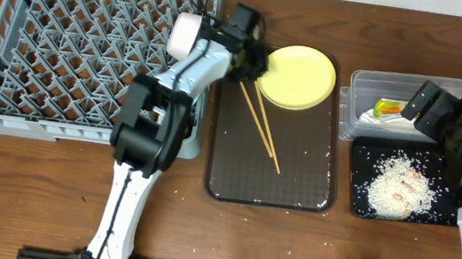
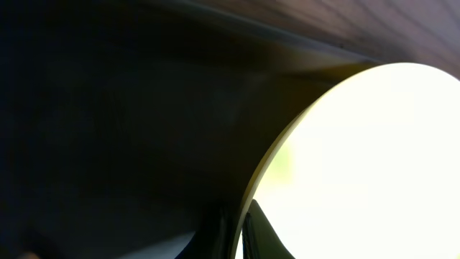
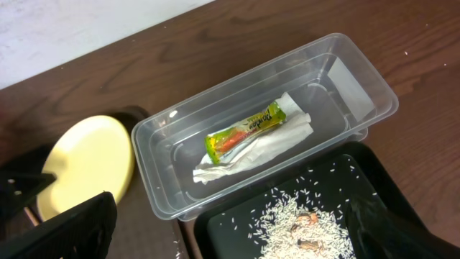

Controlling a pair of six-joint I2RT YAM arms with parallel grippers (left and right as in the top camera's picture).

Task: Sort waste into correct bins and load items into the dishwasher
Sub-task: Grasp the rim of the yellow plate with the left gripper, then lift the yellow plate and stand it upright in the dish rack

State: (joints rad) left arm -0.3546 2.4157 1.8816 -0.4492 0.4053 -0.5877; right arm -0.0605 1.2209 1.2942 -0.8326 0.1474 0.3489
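My left gripper point(image 1: 253, 61) is shut on the left rim of the round pale yellow plate point(image 1: 299, 76), which lies at the far end of the brown serving tray point(image 1: 296, 178). In the left wrist view the plate's edge point(image 2: 359, 165) sits between the fingers point(image 2: 241, 234). Wooden chopsticks point(image 1: 261, 120) lie on the tray. My right gripper point(image 3: 237, 237) is open and empty above the clear tub point(image 3: 165, 194) and the black tray point(image 3: 223, 230). The tub holds the green-and-yellow wrapper point(image 3: 244, 132) and the white napkin point(image 3: 251, 155). Rice point(image 3: 302, 223) lies in the black tray.
The grey dish rack point(image 1: 91, 39) stands at the left. A white rounded object point(image 1: 185, 34) sits at the rack's right edge beside my left arm; I cannot tell what it is.
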